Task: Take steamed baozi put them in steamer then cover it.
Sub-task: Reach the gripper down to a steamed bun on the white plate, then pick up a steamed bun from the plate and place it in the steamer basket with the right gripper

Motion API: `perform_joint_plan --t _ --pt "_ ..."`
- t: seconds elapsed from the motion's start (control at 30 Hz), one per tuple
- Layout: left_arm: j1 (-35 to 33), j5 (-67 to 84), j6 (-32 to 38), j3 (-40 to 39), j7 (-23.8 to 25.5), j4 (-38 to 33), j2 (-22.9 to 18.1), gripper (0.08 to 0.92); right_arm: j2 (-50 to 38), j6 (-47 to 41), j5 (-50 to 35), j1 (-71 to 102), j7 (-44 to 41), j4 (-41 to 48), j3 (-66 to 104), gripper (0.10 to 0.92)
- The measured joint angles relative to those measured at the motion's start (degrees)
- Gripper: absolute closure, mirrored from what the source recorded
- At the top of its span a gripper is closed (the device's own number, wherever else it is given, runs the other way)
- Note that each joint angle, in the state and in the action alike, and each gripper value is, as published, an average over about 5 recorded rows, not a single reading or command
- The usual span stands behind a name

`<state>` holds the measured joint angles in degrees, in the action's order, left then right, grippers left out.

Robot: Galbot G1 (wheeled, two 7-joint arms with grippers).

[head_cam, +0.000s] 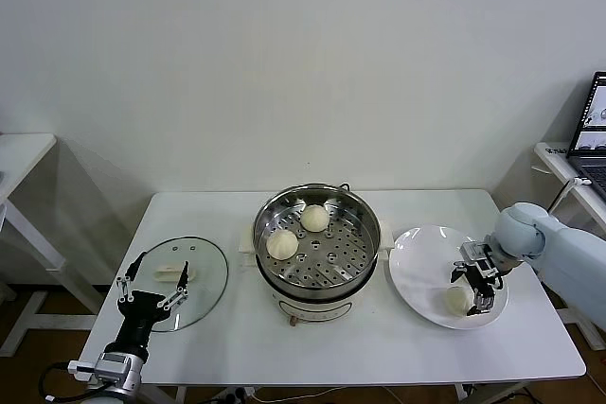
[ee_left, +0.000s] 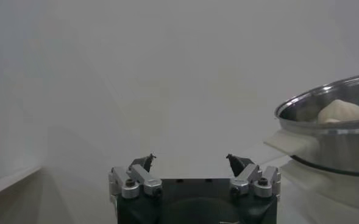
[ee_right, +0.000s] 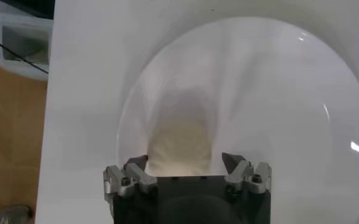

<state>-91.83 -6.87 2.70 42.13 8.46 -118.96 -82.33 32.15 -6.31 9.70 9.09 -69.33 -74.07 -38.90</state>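
Observation:
The steel steamer [head_cam: 350, 253] stands mid-table on its white pot base and holds two baozi [head_cam: 314, 218] [head_cam: 282, 244]. A third baozi [head_cam: 455, 299] lies on the white plate [head_cam: 426, 253] to the steamer's right. My right gripper [head_cam: 479, 302] is open and low over that bun. In the right wrist view the bun [ee_right: 180, 146] sits between the spread fingers of the gripper [ee_right: 184, 160]. The glass cover [head_cam: 204, 290] lies flat on the table at the left, with its white handle [head_cam: 172, 272]. My left gripper [head_cam: 156, 276] is open above it. Only three buns show.
The left wrist view shows the open left gripper [ee_left: 191, 159] facing the wall, with the steamer rim [ee_left: 325, 103] and a bun [ee_left: 341, 111] to one side. A side table stands at far left, and a laptop [head_cam: 592, 134] at far right.

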Motion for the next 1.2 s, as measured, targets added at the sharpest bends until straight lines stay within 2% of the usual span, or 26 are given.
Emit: perform_joint_plan --t 0.13,0.3,0.4,0.83,1.2 --pt "0.1 0.0 0.0 0.0 0.0 0.3 0.0 0.177 0.5 0.0 0.2 0.2 -0.2 0.3 0.2 0.234" --pt "0.3 0.0 0.0 0.0 0.0 0.7 0.0 0.177 0.9 0.0 0.5 0.4 -0.5 0.6 0.3 0.361" --pt "0.4 0.0 0.0 0.0 0.0 0.8 0.0 0.177 1.1 0.0 0.6 0.5 -0.6 0.9 0.4 0.399" --pt "0.4 0.0 -0.2 0.2 0.0 0.6 0.2 0.177 -0.6 -0.2 -2.7 -3.9 -1.6 -0.5 -1.7 0.406" --pt "0.2 -0.1 -0.4 -0.1 -0.1 -0.2 0.4 0.177 -0.2 2.0 -11.1 -25.9 -3.2 -4.6 -12.5 0.398"
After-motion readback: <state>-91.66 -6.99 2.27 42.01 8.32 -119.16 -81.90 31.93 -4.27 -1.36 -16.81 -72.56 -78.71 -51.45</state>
